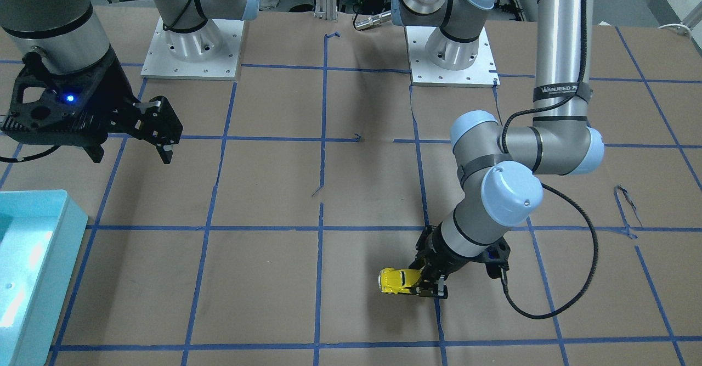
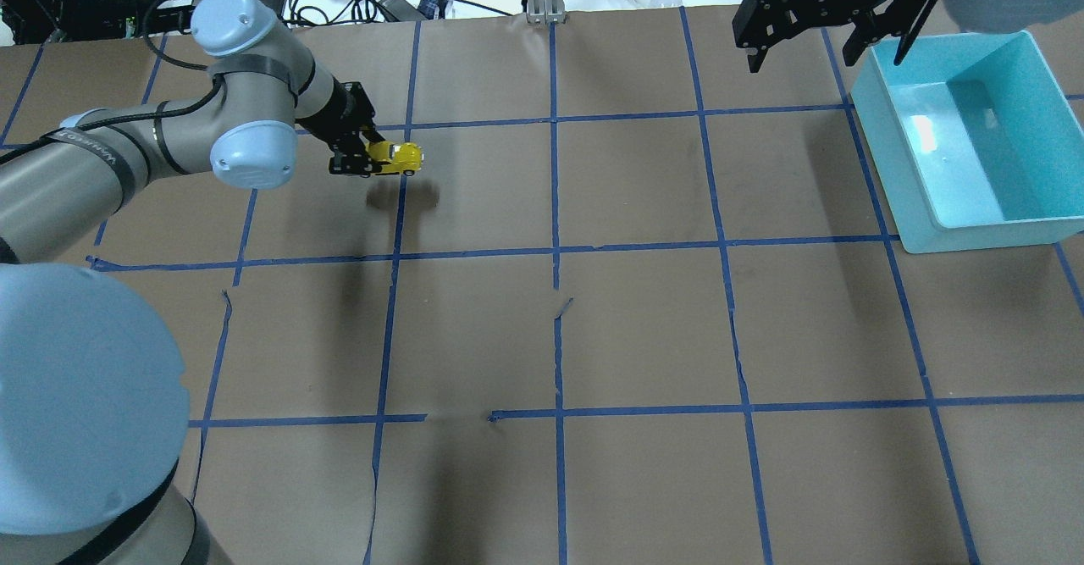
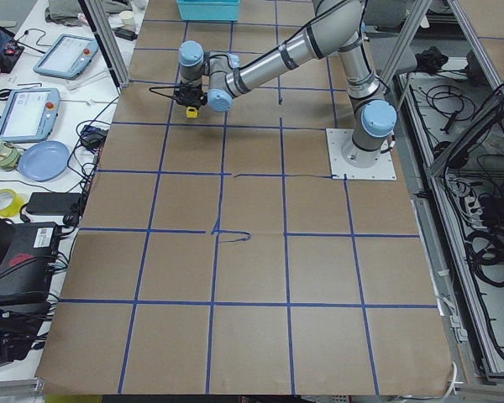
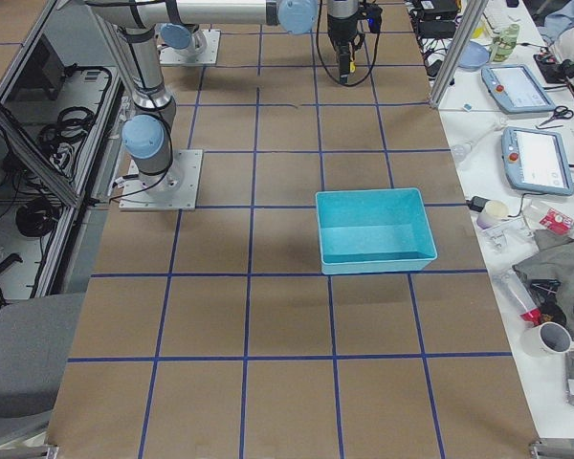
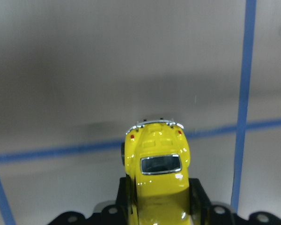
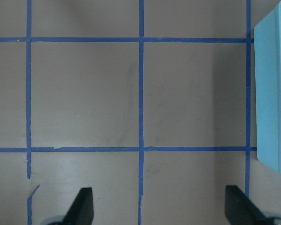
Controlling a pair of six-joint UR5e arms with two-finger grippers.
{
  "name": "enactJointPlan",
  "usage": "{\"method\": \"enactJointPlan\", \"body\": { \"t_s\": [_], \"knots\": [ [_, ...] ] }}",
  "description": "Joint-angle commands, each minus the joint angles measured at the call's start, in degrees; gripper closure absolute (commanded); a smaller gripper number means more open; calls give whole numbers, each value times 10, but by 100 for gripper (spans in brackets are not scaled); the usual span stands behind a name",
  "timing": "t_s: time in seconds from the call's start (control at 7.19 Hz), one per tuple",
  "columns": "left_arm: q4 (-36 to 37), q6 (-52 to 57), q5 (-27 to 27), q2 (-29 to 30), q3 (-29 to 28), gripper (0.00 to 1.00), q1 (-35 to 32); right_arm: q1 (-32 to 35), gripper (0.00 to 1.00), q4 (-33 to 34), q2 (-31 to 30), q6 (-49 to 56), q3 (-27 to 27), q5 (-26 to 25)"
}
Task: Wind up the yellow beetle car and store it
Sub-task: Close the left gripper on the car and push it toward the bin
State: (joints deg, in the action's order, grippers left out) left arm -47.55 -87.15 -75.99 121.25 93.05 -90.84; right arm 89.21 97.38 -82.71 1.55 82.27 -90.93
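The yellow beetle car [image 1: 396, 280] is a small glossy toy held by its front half in my left gripper [image 1: 426, 285], which is shut on it. In the overhead view the car [image 2: 400, 157] sticks out of the gripper [image 2: 360, 158] a little above the brown paper, with its shadow below it. The left wrist view shows the car [image 5: 157, 159] between the two black fingers [image 5: 198, 197], rear pointing away. My right gripper [image 2: 826, 50] is open and empty, hovering high beside the teal bin [image 2: 974, 228]. Its fingers [image 6: 83, 206] stand wide apart.
The teal bin [image 1: 57, 234] is empty and stands at the table's right end, far from the car. Blue tape lines form a grid on the brown paper, which has small tears [image 2: 561, 304]. The two arm bases [image 1: 192, 53] stand at the robot's edge.
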Motion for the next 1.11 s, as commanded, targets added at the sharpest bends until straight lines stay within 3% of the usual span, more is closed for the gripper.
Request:
{"method": "enactJointPlan", "body": {
  "t_s": [0.0, 0.97],
  "knots": [
    [-2, 13, 8, 8, 3, 100, -16, 0, 0, 0, 0, 0, 0, 0],
    [-2, 61, -1, 39, -21, 100, 24, 0, 0, 0, 0, -1, 0, 1]
  ]
}}
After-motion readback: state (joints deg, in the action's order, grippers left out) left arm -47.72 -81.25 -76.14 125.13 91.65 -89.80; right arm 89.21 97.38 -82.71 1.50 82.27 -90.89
